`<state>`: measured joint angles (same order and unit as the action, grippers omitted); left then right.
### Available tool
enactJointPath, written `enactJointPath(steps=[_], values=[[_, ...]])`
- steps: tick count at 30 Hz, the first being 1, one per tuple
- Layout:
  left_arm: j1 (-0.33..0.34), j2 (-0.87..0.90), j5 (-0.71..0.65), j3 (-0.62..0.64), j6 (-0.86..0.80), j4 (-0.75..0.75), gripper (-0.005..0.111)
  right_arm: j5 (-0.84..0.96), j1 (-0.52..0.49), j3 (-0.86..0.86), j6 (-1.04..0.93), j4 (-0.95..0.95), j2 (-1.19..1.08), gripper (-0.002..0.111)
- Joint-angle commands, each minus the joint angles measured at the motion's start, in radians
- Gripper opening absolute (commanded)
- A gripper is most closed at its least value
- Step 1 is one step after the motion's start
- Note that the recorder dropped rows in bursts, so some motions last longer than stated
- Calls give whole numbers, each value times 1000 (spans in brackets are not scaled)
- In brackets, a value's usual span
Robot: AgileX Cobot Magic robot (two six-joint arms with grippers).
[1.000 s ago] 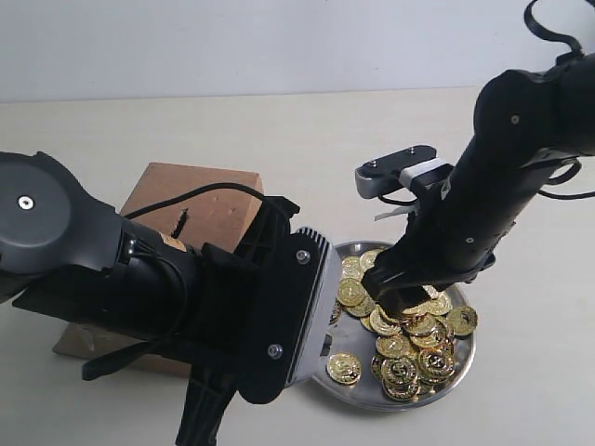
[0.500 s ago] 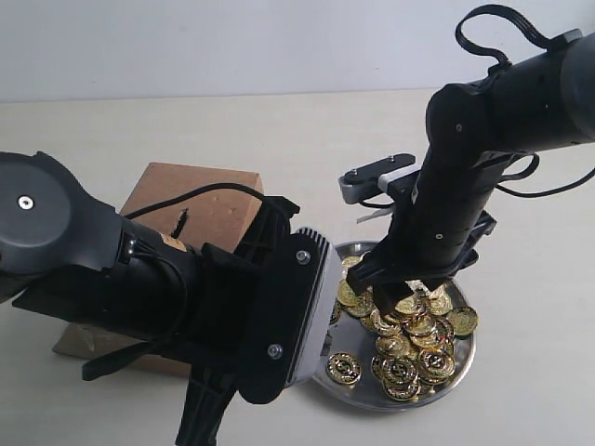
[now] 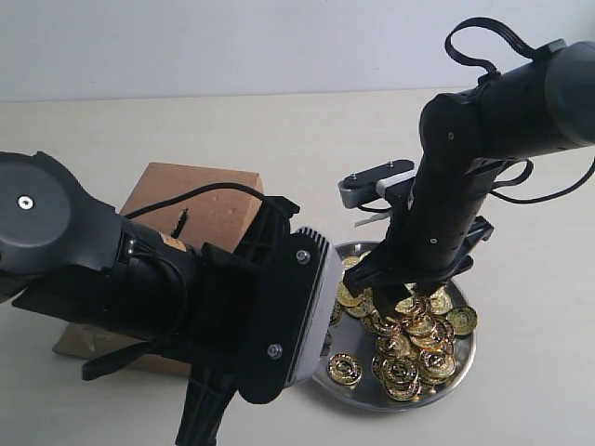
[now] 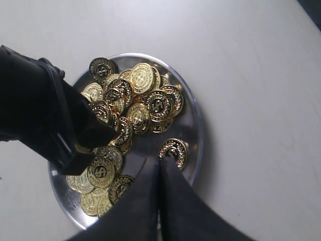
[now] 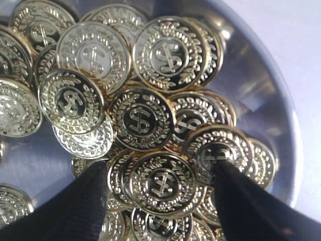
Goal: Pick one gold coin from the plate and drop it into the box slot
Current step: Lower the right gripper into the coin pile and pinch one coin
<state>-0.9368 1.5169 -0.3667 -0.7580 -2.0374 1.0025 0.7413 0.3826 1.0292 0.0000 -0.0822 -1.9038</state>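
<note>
The silver plate point(image 3: 462, 367) holds a heap of gold coins point(image 3: 414, 339), with one loose coin point(image 3: 343, 368) apart from the heap. My right gripper point(image 5: 159, 173) is open and low over the heap. Its black fingertips point(image 5: 228, 181) straddle one dollar-sign coin point(image 5: 163, 183) that lies flat on the others. My left gripper point(image 4: 159, 164) is shut and empty, its tips high above the loose coin point(image 4: 174, 150) near the plate rim point(image 4: 198, 125). The brown box point(image 3: 209, 200) stands left of the plate, with its dark slot point(image 3: 180, 221) showing on the top face.
My bulky left arm point(image 3: 139, 279) covers the front of the box and the plate's left edge. A black cable point(image 3: 200, 191) runs over the box top. The right arm point(image 3: 446, 214) rises steeply from the plate. Pale table point(image 3: 279, 130) surrounds everything.
The right arm has swung left and more upright, bringing its gripper further left over the coin heap. The left arm has stayed still.
</note>
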Motion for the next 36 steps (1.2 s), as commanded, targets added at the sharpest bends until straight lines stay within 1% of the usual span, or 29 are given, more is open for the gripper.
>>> enactJointPath(steps=[1, 5, 13, 16, 27, 36], values=[[-3, -6, -9, -4, 10, 0, 0, -13, 1, 6, 0, -1, -5, 58], [-3, -6, -9, -4, 10, 0, 0, -13, 1, 6, 0, -5, -5, 55], [-3, -6, -9, -4, 10, 0, 0, -11, 1, 6, 14, -5, -5, 55], [-3, -6, -9, -4, 10, 0, 0, -5, 1, 6, 56, 50, -5, 51], [-3, -6, -9, -4, 8, 0, 0, 4, 1, 6, 81, 87, -6, 51], [-3, -6, -9, -4, 8, 0, 0, 4, 1, 6, 81, 82, -6, 46]])
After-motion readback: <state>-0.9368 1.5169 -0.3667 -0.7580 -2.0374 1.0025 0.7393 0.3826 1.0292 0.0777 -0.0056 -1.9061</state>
